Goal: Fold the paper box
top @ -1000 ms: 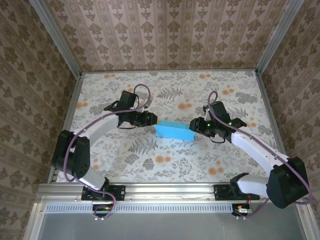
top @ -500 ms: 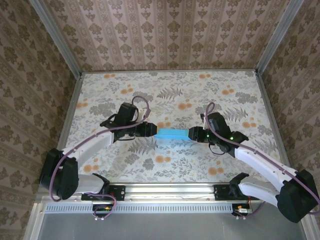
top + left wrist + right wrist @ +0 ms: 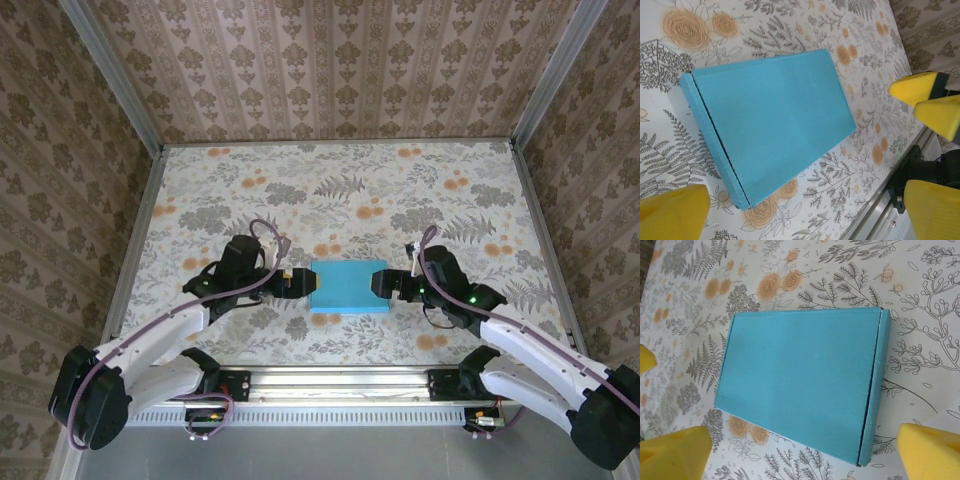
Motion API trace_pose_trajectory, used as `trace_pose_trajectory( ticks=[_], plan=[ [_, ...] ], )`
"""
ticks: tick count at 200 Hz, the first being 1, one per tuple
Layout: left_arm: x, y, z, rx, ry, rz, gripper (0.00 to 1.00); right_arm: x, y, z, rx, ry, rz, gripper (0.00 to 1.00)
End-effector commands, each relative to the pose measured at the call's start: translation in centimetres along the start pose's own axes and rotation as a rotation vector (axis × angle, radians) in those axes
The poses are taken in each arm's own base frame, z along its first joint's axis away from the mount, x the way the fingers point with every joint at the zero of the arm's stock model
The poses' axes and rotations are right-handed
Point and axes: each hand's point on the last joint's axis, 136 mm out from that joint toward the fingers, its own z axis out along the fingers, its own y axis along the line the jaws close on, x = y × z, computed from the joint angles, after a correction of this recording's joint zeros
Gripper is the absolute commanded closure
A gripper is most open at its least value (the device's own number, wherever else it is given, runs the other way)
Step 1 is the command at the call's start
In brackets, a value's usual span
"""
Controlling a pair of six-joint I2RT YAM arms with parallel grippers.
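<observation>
The paper box (image 3: pixel 348 287) lies flat on the floral table, closed, turquoise side up. A lid seam runs along one short end (image 3: pixel 715 145), (image 3: pixel 871 390). My left gripper (image 3: pixel 303 283) stands open just off the box's left end, and its yellow pads (image 3: pixel 672 215) straddle the box without touching it. My right gripper (image 3: pixel 381 285) stands open at the box's right end, with its pads (image 3: pixel 675 452) apart from the card. In the left wrist view the right gripper's yellow fingertips (image 3: pixel 920 89) show beyond the box.
The metal rail (image 3: pixel 330 378) with both arm bases runs along the near edge, close in front of the box. Patterned walls enclose the floral table (image 3: pixel 340 190) at the left, right and back. Open table stretches away behind the box.
Both arms drew back toward the near edge, carrying the box between them. The box now rests flat on the table. Both grippers have opened and let go of its ends.
</observation>
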Motion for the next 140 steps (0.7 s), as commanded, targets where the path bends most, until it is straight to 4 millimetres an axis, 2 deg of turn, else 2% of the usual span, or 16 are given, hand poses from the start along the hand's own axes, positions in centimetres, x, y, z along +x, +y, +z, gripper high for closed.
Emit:
trace_pose_trajectory(
  ticks=[1,47,94,140],
  plan=[
    [0.3,0.8,0.3,-0.028,-0.004,-0.024,0.00,1.4,-0.4,0.7,0.010,0.061,0.029,0.00],
    [-0.1,2.0,2.6,-0.048,0.001,-0.079,0.00,2.0,-0.4,2.4,0.010,0.118,0.044,0.00],
    [0.0,3.2,5.8,-0.075,0.051,-0.132,0.00,3.0,-1.6,4.6,0.060,0.174,0.082,0.00],
    [-0.1,3.4,8.0,-0.046,0.077,-0.161,0.00,3.2,-1.7,6.6,0.061,0.206,0.093,0.00]
  ],
)
